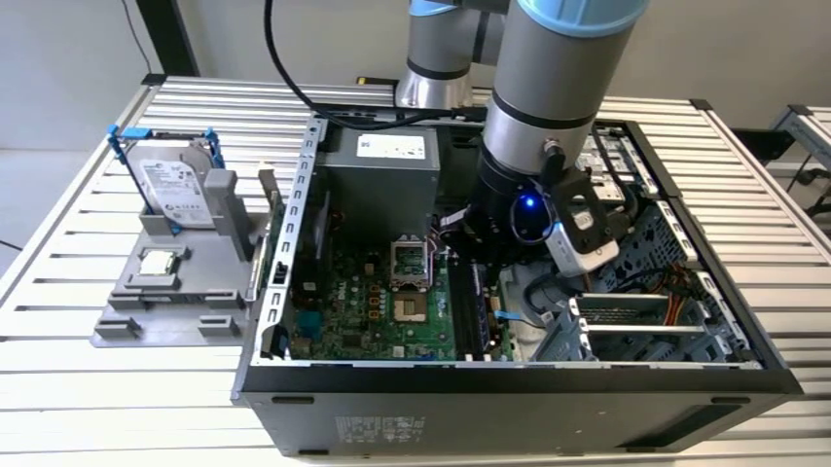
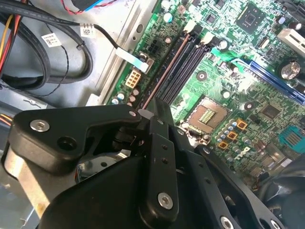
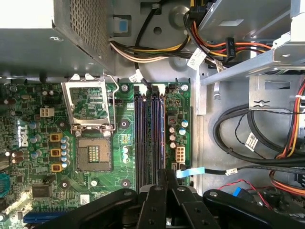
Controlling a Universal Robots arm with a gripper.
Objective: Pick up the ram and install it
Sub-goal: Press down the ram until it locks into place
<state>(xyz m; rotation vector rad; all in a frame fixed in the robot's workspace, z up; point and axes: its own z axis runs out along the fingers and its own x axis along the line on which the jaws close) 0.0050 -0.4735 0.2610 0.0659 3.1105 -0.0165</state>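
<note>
Slatted table (image 1: 78,389), processor tray (image 1: 162,292).

Ram (image 2: 164,71) seen edge-on in the second wrist view: long, thin, narrow stick, showing as a straight brownish line. Middle part runs beneath the closed fingertips of the gripper (image 2: 148,112); far end reaches straight out ahead of the fingertips. Stands on its long edge, upright, not visibly tilted. Aligned lengthwise with the black memory slots (image 2: 188,59) directly beneath the tool and of about the same length. Lies along the outermost slot of the group. Cannot tell whether fully seated or merely resting on it. Chips and label hidden at this angle.
</note>
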